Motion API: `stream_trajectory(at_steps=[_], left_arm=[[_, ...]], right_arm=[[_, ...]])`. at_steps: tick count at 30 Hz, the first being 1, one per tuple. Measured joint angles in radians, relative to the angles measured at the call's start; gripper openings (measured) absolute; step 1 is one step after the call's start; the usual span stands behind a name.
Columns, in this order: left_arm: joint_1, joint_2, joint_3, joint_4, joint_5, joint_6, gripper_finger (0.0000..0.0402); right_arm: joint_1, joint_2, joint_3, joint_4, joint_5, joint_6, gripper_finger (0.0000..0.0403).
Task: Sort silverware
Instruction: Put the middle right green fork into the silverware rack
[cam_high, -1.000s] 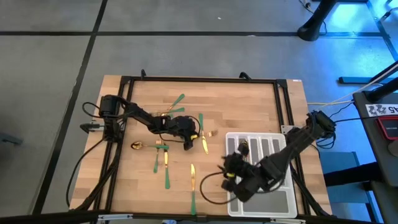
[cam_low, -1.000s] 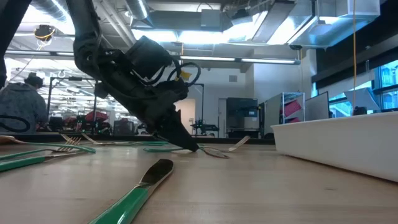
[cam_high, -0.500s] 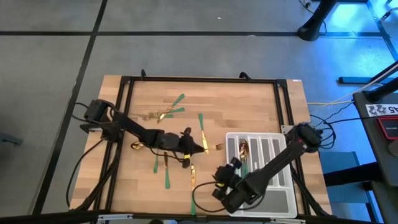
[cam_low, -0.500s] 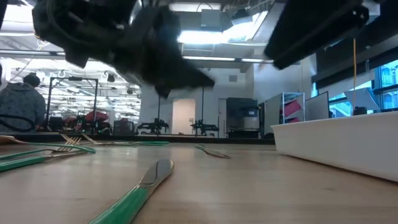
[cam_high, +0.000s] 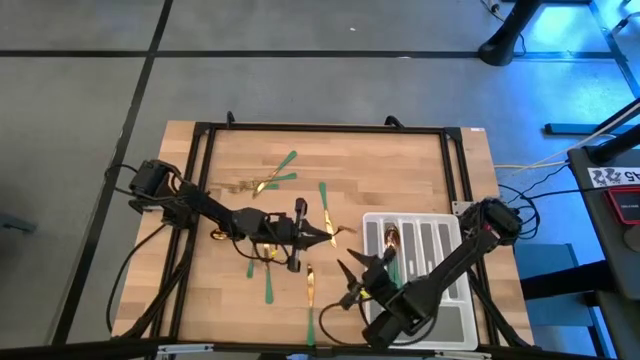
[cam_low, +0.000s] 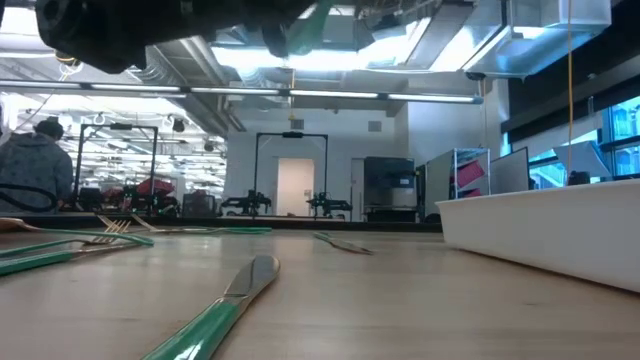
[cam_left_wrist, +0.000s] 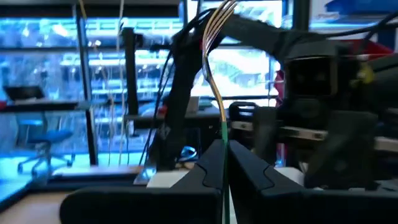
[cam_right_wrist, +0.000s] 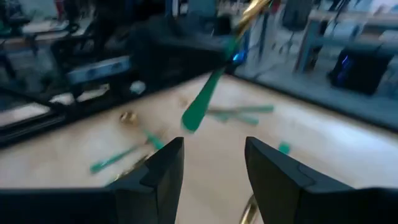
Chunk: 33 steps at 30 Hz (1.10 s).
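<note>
Left gripper (cam_high: 312, 233) was clamped on a fork (cam_left_wrist: 219, 56), lifted clear of the table (cam_high: 400, 160), handle in the jaws, tines pointing toward the tray (cam_high: 455, 325). Right gripper (cam_high: 352, 280), fingers spread and empty, faced it just beside; handle end (cam_right_wrist: 200, 109) hung nearest those fingers.

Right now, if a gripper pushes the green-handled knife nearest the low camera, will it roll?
The knife lies flat on the wooden table, so it would probably slide or pivot, not roll. It looks slim and stiff, likely light. Its glossy handle may slip.
</note>
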Motion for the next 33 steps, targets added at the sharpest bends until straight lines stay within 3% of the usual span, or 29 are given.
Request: stream_trajectory(at_steps=[7,14,19,22,29,33], left_arm=[[0.000,-0.001,0.000,0.104,0.030,-0.052,0.0002],[-0.002,-0.001,0.013,0.179,0.264,-0.112,0.0001],[-0.011,-0.001,0.015,0.189,0.303,-0.103,0.0001],[-0.015,-0.001,0.015,0.183,0.304,-0.103,0.0001],[-0.015,-0.001,0.015,0.154,0.303,-0.081,0.0001],[-0.016,-0.001,0.015,0.152,0.307,-0.071,0.0001]], right_arm=[[-0.046,0.004,0.006,0.051,-0.074,-0.110,0.0172],[-0.127,0.040,0.005,0.418,-0.244,-0.617,0.0172],[-0.151,0.048,0.005,0.636,-0.269,-0.880,0.0172],[-0.146,0.048,0.005,0.700,-0.239,-0.964,0.0172],[-0.093,0.041,0.005,0.707,-0.157,-0.967,0.0172],[-0.112,0.041,0.005,0.724,-0.220,-0.951,0.0158]])
